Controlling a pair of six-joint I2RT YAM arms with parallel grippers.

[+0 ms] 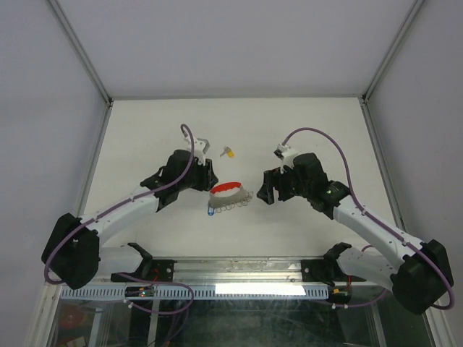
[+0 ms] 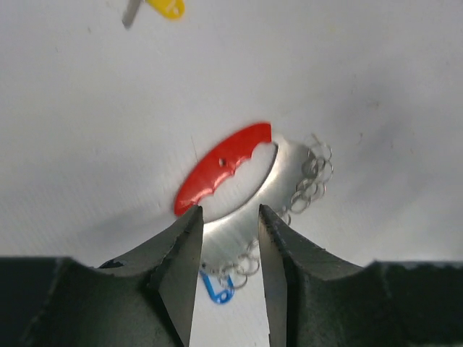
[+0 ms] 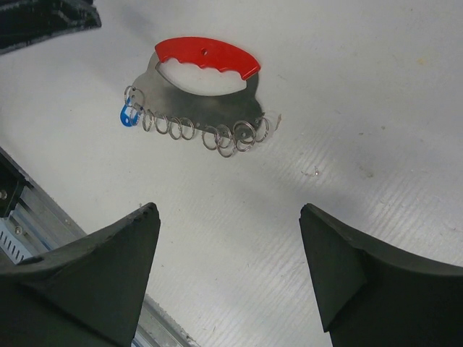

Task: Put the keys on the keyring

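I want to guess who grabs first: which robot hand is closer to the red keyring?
Left. The left gripper is right at the keyring; the right gripper hangs apart, across from it.

Bright, even white light falls from overhead, and shadows on the table [image 1: 145,137] are pale and soft. Between the jaws of the left gripper [image 2: 230,211], the metal plate of the keyring [image 2: 224,163] glares almost white. A grey smear of shadow lies just outside one jaw. Those jaws look soft-edged and out of focus. Ahead of the right gripper [image 3: 228,210] the keyring is sharp, while the jaws themselves are slightly blurred.
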